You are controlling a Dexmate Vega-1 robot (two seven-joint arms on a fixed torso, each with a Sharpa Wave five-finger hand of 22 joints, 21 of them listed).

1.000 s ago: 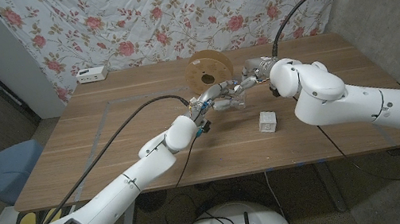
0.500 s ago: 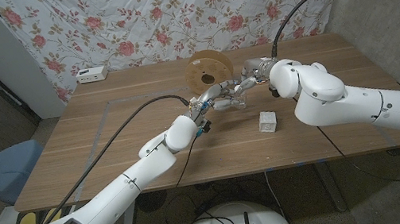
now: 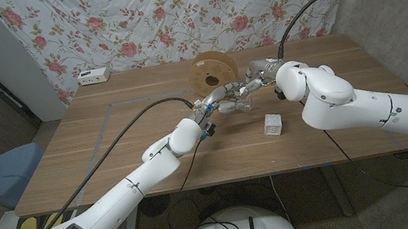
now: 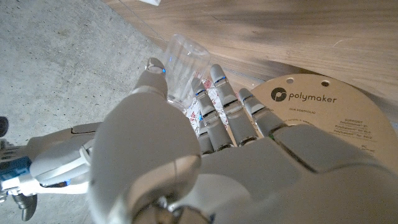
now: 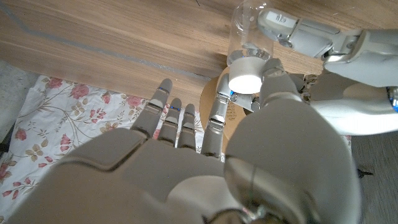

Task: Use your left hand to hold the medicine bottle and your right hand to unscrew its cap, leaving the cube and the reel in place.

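Observation:
The clear medicine bottle [image 3: 234, 105] is held off the table in front of the tan reel [image 3: 212, 70]. My left hand [image 3: 214, 100] grips its body; in the left wrist view the fingers and thumb of the left hand [image 4: 205, 155] wrap the bottle [image 4: 185, 62], with the reel [image 4: 317, 106] close beside. My right hand [image 3: 254, 78] reaches in from the other side. In the right wrist view its thumb and a finger pinch the white cap [image 5: 247, 81] at the bottle's [image 5: 250, 31] mouth. The white cube [image 3: 273, 124] lies on the table near my right arm.
The wooden table [image 3: 110, 146] carries faint tape lines on its left half. A small white box [image 3: 93, 75] lies at the far left edge by the floral curtain. A blue chair [image 3: 0, 175] stands off the table's left side.
My right hand's fingers have shifted slightly at the cap. The bottle, left hand, reel and cube stay where they were.

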